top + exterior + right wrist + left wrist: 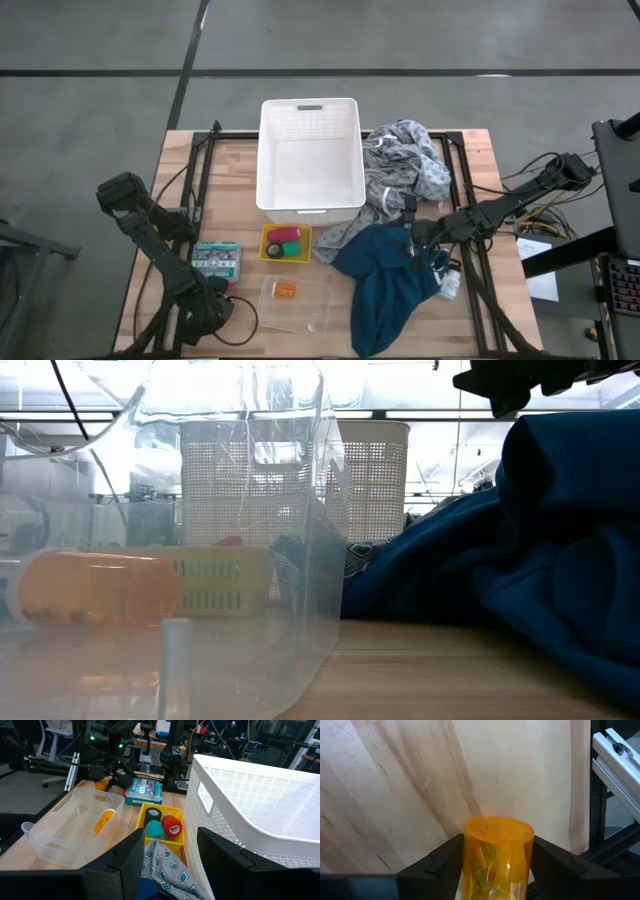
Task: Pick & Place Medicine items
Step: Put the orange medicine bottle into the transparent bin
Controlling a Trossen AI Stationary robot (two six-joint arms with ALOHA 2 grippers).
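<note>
Wooden boards make up the table top (250, 160), which sits on a grey floor. Much of the left gripper (213, 305) is hard to see from above because it sits low at the near left corner, close to the table edge. Its own camera shows the two dark fingers (445, 862) pressed on both sides of an orange pill bottle (497, 857) — the bottle's bottom is cut off. A second orange bottle (286, 290) lies inside the clear tub (320, 318) near the front edge.

A small yellow tray (268, 238) holds a dark green roll (153, 813), a pink-red cylinder (172, 826) and a teal roll (155, 829). Just left of it lies a flat teal box (217, 260); its writing is too small to read. Behind the tray stands a big white basket (310, 120).

The right gripper (425, 240) hangs over the blue cloth (385, 290), with the grey patterned cloth (405, 165) beside it. Its fingers (125, 862) stand apart, and a bit of grey cloth shows between them — they do not hold it. A white labelled bottle (449, 285) lies at the right edge of the blue cloth, mostly in view
</note>
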